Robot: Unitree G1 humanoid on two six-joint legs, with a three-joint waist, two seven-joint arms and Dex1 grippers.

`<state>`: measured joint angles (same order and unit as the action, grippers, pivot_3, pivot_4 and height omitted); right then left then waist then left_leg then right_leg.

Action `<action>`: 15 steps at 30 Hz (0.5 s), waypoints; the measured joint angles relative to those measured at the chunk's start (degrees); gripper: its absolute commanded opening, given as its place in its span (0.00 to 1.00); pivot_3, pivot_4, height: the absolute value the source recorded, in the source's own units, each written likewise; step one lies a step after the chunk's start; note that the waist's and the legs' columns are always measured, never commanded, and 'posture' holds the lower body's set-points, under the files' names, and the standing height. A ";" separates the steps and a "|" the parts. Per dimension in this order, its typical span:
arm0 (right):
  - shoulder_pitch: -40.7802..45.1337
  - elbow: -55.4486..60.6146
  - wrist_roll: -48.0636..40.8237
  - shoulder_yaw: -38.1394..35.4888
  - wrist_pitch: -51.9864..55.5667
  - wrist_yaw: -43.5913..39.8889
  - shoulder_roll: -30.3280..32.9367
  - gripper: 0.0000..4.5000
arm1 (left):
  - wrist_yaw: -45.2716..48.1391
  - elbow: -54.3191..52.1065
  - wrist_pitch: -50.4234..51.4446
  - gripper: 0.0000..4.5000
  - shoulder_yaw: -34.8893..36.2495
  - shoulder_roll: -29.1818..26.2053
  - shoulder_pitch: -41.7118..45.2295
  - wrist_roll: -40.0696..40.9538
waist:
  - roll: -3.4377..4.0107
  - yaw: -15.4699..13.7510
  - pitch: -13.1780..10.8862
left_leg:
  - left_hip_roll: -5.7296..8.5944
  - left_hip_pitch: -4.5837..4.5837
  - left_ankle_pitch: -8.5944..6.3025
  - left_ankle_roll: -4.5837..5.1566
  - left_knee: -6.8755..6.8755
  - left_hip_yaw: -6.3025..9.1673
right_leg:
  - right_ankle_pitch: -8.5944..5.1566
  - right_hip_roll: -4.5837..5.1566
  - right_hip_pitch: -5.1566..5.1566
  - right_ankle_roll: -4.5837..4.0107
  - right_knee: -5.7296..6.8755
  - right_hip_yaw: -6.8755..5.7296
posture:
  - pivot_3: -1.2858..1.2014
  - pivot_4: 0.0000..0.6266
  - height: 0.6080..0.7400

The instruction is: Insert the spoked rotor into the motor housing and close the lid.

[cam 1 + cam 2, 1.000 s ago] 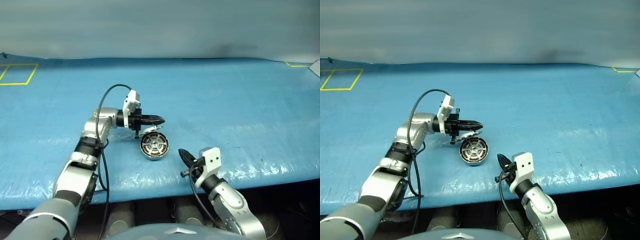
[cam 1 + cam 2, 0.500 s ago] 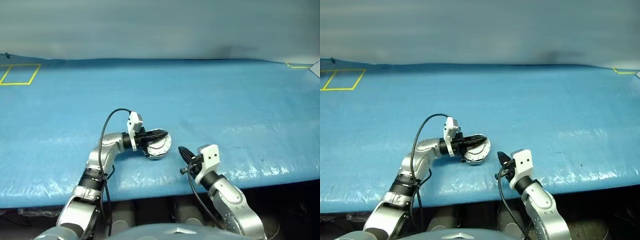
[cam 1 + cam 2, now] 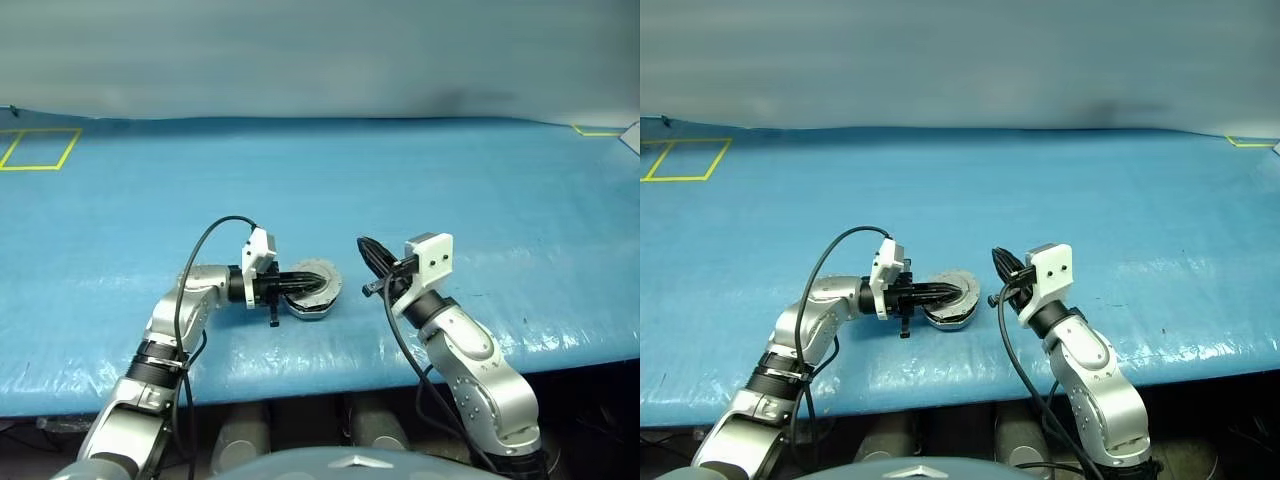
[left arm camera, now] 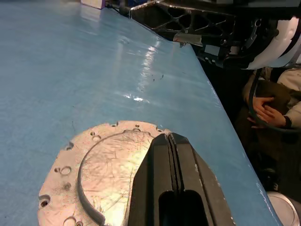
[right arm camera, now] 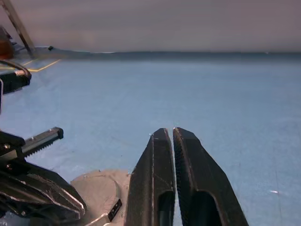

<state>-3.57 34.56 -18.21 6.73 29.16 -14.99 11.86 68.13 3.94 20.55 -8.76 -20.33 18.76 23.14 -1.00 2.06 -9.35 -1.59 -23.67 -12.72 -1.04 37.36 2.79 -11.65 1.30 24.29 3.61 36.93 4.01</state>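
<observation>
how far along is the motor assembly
Nearly done. The lid lies over the motor housing but isn't seated: a dark gap shows at its front edge. The shut left hand rests on top of it; the right hand hovers beside. What's left: seat the lid and withdraw.

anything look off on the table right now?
Yes, there's a dark gap at the front between the lid and the housing. The lid sits unseated on the motor housing, with the shut left gripper resting across it. The right gripper hangs beside it, holding nothing.
</observation>
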 measured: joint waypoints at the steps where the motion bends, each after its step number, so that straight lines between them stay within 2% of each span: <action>1: 0.74 0.02 0.40 0.86 0.32 -0.25 0.94 0.27 | -0.70 -2.28 0.03 0.00 1.28 0.21 -0.95 1.32 | 0.00 0.04 0.00 | 0.00 0.00 0.00 0.00 -0.03 -0.01 | 0.00 0.00 0.02 0.00 0.00 0.01 | 0.52 0.24 1.00; 4: 2.33 0.00 1.59 3.49 1.58 -1.62 2.87 0.50 | -3.51 -9.30 -0.81 0.00 4.33 0.62 -4.88 4.19 | 0.01 0.23 0.01 | -0.04 0.09 0.00 0.00 -0.15 -0.03 | -0.01 -0.02 0.03 -0.03 0.01 0.02 | 0.52 0.24 1.00; 10: 5.82 -1.46 3.82 8.72 3.93 -5.17 6.86 0.94 | -13.75 -15.16 -5.58 0.00 7.60 1.42 -16.35 1.67 | 0.01 0.12 0.00 | -0.01 0.10 0.00 0.00 -0.08 -0.05 | -0.02 0.01 0.00 -0.04 0.01 0.03 | 0.52 0.24 1.00; 11: 6.15 -1.88 3.85 9.11 4.10 -5.64 6.93 0.99 | -15.15 -15.57 -6.22 0.00 8.04 1.96 -17.34 1.60 | -0.01 0.01 0.00 | -0.01 0.09 0.00 0.00 -0.06 -0.04 | -0.02 0.01 -0.01 -0.04 0.01 0.02 | 0.52 0.24 1.00; 15: 9.44 -3.53 3.73 11.42 6.64 -8.18 7.14 0.99 | -22.13 -18.78 -10.93 0.00 10.59 5.07 -23.70 1.19 | -0.02 0.02 0.00 | 0.00 0.09 0.00 0.00 -0.02 -0.07 | -0.02 0.05 -0.02 -0.03 -0.01 0.02 | 0.52 0.24 1.00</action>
<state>5.87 31.04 -14.48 18.15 35.79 -23.18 19.00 46.00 -14.84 9.62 1.83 -15.26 -4.94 24.33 -1.02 2.07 -9.34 -1.59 -23.58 -12.71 -1.04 37.34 2.72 -11.67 1.36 24.27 3.58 36.92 4.03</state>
